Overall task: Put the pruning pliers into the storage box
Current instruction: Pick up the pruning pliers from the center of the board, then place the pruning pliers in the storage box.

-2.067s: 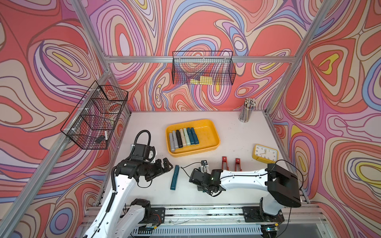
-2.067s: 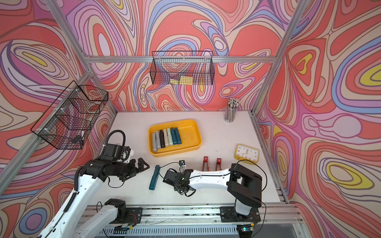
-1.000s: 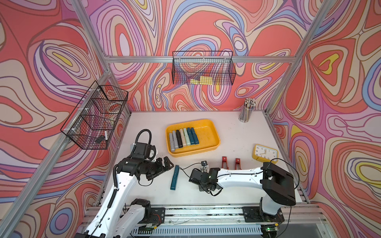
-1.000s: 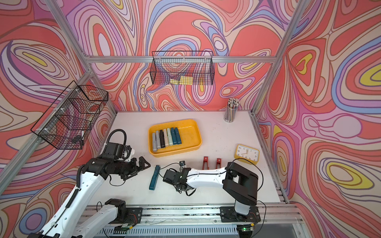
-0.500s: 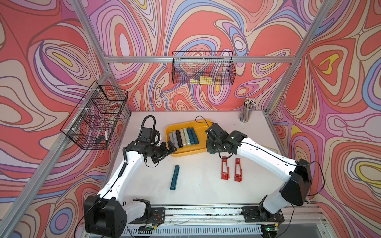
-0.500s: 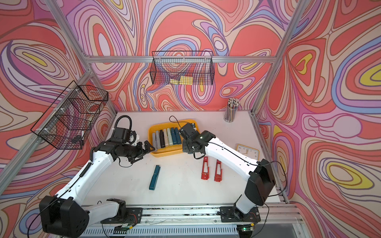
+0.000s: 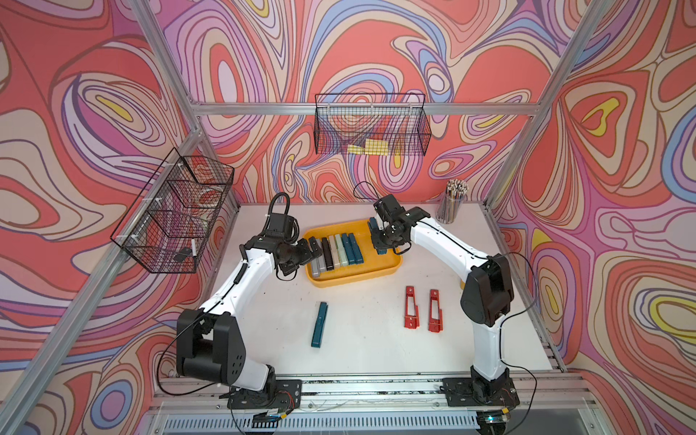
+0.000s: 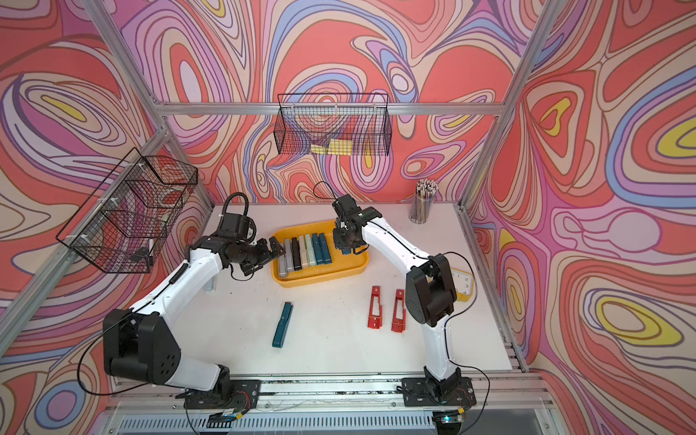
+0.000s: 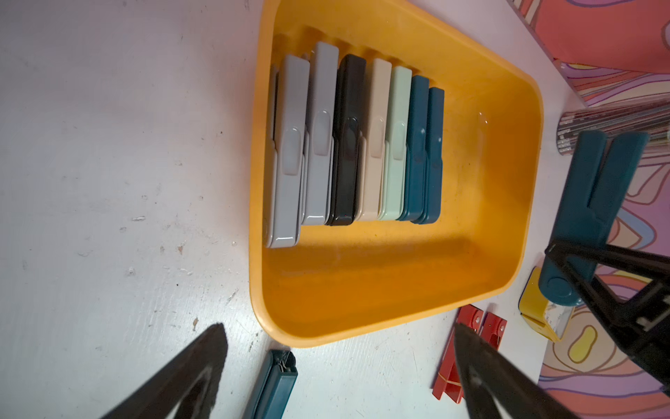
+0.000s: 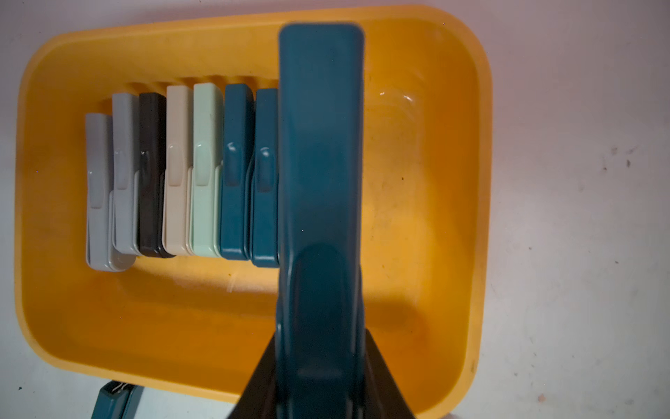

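Pruning pliers: 7 in storage box, 3 loose, right gripper clamps 1, left gripper spread.

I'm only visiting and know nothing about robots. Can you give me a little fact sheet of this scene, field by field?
Container: yellow storage box, holding a row of seven pliers: two grey, black, beige, mint, two teal
Right arm: right gripper shut on the held teal plier, over the box's bare side
Left arm: left gripper open, empty, by the box's other end
Lying outside the box: loose teal plier, two red pliers
Not yet in the box: four, counting the held one
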Robot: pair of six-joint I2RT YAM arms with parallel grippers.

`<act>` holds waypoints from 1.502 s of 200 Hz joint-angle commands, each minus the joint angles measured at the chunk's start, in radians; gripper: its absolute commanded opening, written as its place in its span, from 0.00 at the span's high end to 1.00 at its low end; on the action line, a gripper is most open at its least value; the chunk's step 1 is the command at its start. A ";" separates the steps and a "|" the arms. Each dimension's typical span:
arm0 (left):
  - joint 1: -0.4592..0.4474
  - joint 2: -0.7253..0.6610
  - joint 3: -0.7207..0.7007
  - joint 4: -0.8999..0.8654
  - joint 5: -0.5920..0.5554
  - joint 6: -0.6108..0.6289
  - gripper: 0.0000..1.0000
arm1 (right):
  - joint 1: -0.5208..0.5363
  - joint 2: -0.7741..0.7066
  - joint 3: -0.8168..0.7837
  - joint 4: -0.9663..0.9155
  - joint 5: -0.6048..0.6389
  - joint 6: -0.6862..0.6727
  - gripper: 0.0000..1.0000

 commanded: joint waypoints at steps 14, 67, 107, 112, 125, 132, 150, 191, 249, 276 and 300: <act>0.000 0.033 0.040 0.015 -0.064 0.008 0.01 | -0.019 0.069 0.082 0.020 -0.027 -0.063 1.00; 0.019 0.067 -0.001 0.084 -0.070 -0.002 0.01 | -0.030 0.168 0.109 0.043 -0.036 -0.065 1.00; 0.024 0.103 0.009 0.095 -0.066 0.008 0.01 | -0.038 0.193 0.104 0.060 -0.053 -0.056 1.00; 0.025 0.108 0.009 0.097 -0.064 0.006 0.01 | -0.041 0.193 0.101 0.064 -0.054 -0.054 1.00; 0.028 0.119 0.014 0.102 -0.060 0.004 0.01 | -0.044 0.194 0.094 0.069 -0.060 -0.051 1.00; 0.027 0.123 0.015 0.107 -0.061 0.004 0.01 | -0.047 0.198 0.094 0.072 -0.062 -0.051 1.00; 0.028 0.136 0.021 0.113 -0.062 0.005 0.01 | -0.052 0.210 0.091 0.076 -0.070 -0.050 1.00; 0.028 0.160 0.040 0.116 -0.057 0.006 0.01 | -0.054 0.223 0.091 0.086 -0.084 -0.050 1.00; 0.028 0.166 0.031 0.125 -0.066 0.005 0.01 | -0.061 0.238 0.084 0.092 -0.095 -0.052 1.00; 0.028 0.183 0.029 0.142 -0.058 0.002 0.01 | -0.061 0.255 0.092 0.093 -0.115 -0.043 1.00; 0.029 0.191 0.026 0.161 -0.052 -0.001 0.01 | -0.061 0.268 0.092 0.100 -0.132 -0.034 1.00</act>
